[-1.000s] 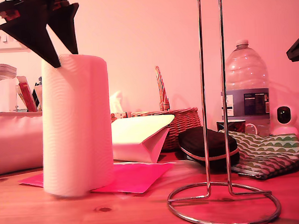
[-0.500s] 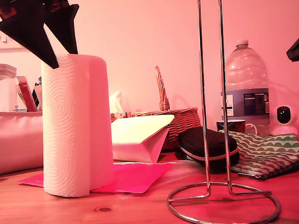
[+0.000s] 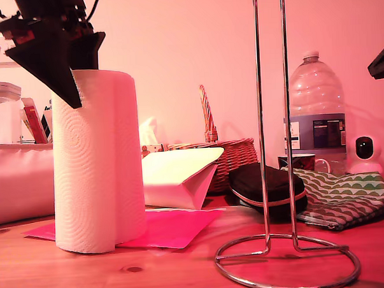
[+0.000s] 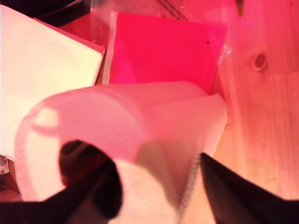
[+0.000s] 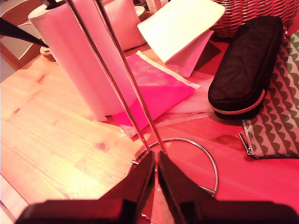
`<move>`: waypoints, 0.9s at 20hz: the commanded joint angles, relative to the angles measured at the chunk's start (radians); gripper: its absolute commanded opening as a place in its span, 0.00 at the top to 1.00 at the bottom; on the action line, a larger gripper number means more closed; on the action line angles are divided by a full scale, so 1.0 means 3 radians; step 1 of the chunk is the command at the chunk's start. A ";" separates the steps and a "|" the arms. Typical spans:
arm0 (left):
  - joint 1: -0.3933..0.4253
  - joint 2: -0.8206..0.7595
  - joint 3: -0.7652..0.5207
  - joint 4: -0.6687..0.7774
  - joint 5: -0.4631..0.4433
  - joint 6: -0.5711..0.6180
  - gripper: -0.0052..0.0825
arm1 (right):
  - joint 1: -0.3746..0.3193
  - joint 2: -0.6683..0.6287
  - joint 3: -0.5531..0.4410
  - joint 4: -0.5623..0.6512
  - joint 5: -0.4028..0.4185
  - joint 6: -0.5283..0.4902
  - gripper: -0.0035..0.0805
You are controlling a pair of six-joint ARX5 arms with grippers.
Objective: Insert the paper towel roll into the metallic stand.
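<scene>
The paper towel roll [image 3: 97, 167] stands upright on a pink sheet at the exterior view's left. My first gripper [image 3: 84, 85] sits low over its top, open. One black finger reaches into the core hole and the other lies outside by the loose sheet edge, so the roll's wall [image 4: 140, 121] lies between the gripper's [image 4: 156, 161] fingers. The metallic stand [image 3: 261, 115] rises from its ring base on the wooden table at the exterior view's right. My second gripper [image 5: 155, 156] is shut on its two rods [image 5: 119, 93] high up, above the exterior view's top edge.
Behind stand a white paper bag [image 3: 177, 176], a wicker basket [image 3: 234, 155], a black pouch [image 3: 264, 185], a patterned pouch [image 3: 347, 198], a water bottle [image 3: 315, 113] and a small white camera [image 3: 365, 150]. A white container [image 3: 18, 183] sits at the exterior view's left.
My first gripper has come down over the roll's top, with its front finger now lower on the roll's side. The stand and the second gripper have not moved.
</scene>
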 commanded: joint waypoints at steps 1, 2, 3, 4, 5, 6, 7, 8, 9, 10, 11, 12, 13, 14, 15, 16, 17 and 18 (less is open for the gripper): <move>0.0008 0.0029 0.0004 0.0004 0.0023 -0.0022 0.58 | 0.0015 0.0018 -0.0022 0.0025 -0.0022 0.0000 0.97; 0.0008 0.0029 0.0004 0.0004 0.0024 -0.0023 0.63 | 0.0015 0.0018 -0.0022 0.0027 -0.0022 0.0004 0.97; 0.0006 0.0028 0.0005 0.0006 0.0024 -0.0023 0.67 | 0.0015 0.0018 -0.0020 0.0028 -0.0022 0.0005 0.97; -0.0004 0.0028 0.0005 0.0009 0.0024 -0.0022 0.71 | 0.0015 0.0018 -0.0022 0.0029 -0.0022 0.0005 0.97; -0.0015 0.0028 0.0008 0.0006 0.0024 -0.0022 0.75 | 0.0015 0.0018 -0.0020 0.0029 -0.0022 0.0004 0.97; -0.0020 0.0028 0.0013 0.0011 0.0024 -0.0022 0.79 | 0.0015 0.0018 -0.0020 0.0029 -0.0020 0.0004 0.97; -0.0034 0.0027 0.0029 0.0005 0.0023 -0.0023 0.82 | 0.0015 0.0018 -0.0022 0.0029 -0.0022 0.0004 0.97; -0.0050 0.0025 0.0058 0.0004 0.0023 -0.0023 0.83 | 0.0015 0.0019 -0.0022 0.0029 -0.0022 0.0004 0.97; -0.0065 0.0024 0.0100 0.0003 0.0024 -0.0023 0.86 | 0.0015 0.0019 -0.0022 0.0027 -0.0020 0.0004 0.96; -0.0084 0.0023 0.0145 0.0003 0.0025 -0.0038 0.90 | 0.0015 0.0019 -0.0022 0.0025 -0.0020 0.0003 0.95; -0.0103 0.0023 0.0193 0.0000 0.0029 -0.0123 0.96 | 0.0015 0.0019 -0.0022 0.0027 -0.0022 0.0003 0.95; -0.0123 0.0023 0.0240 -0.0005 0.0028 -0.0184 0.97 | 0.0015 0.0019 -0.0022 0.0027 -0.0020 0.0003 0.95; -0.0135 0.0023 0.0289 -0.0038 0.0028 -0.0195 0.97 | 0.0015 0.0019 -0.0022 0.0029 -0.0020 0.0003 0.95; -0.0142 0.0023 0.0336 -0.0107 0.0028 -0.0196 0.97 | 0.0015 0.0019 -0.0022 0.0031 -0.0019 0.0003 0.96; -0.0145 0.0023 0.0383 -0.0193 0.0028 -0.0243 0.97 | 0.0015 0.0019 -0.0022 0.0029 -0.0019 0.0003 0.95; -0.0145 0.0023 0.0435 -0.0286 0.0028 -0.0275 0.97 | 0.0015 0.0019 -0.0022 0.0029 -0.0019 0.0003 0.95; -0.0145 0.0022 0.0500 -0.0389 0.0022 -0.0350 0.97 | 0.0015 0.0019 -0.0022 0.0029 -0.0019 0.0003 0.95; -0.0145 0.0005 0.0576 -0.0507 0.0023 -0.0472 0.97 | 0.0015 0.0019 -0.0022 0.0028 -0.0019 0.0003 0.95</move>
